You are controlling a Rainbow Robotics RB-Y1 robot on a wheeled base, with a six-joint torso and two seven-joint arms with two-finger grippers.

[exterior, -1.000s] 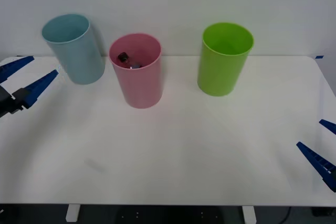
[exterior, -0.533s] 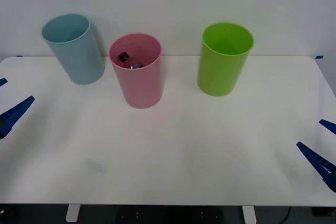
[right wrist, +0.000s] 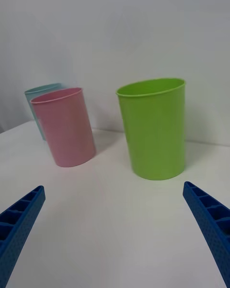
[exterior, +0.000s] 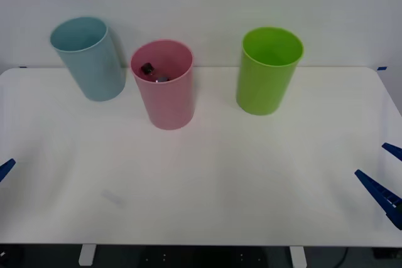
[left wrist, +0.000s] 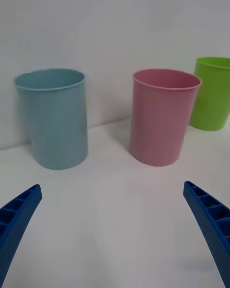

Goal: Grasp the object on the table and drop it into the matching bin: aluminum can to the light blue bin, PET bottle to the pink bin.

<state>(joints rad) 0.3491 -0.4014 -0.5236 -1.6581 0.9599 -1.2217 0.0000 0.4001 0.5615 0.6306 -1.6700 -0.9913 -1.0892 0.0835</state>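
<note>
**Bottle lies inside the pink bin; both grippers empty**

The bottle (exterior: 153, 73) is small, clear plastic with a black cap; the cap points toward the light blue bin, and the dark lower body sits deeper in. It lies tilted inside the pink bin (exterior: 166, 101), well below the rim and against the far inner wall. Most of it is hidden by the bin's near wall.

The pink bin is tall and round-rimmed, and tapers to its base. It stands upright on the far half of the white table (exterior: 207, 186). The blue bin (exterior: 91, 61) stands just beside the pink bin, toward the robot's left and slightly farther back, and the two do not touch. A green bin (exterior: 267, 73) of about the same size stands on the pink bin's other side, well apart from it. A faint smudge (exterior: 113, 197) marks the tabletop nearer the robot than the pink bin.

The left gripper (left wrist: 112, 230) is raised high at the table's left edge, nearer the robot than the blue bin, its blue fingers spread wide with nothing between them. The right gripper (right wrist: 115, 230) is at the table's right edge, well away from the green bin, likewise wide apart and holding nothing.
</note>
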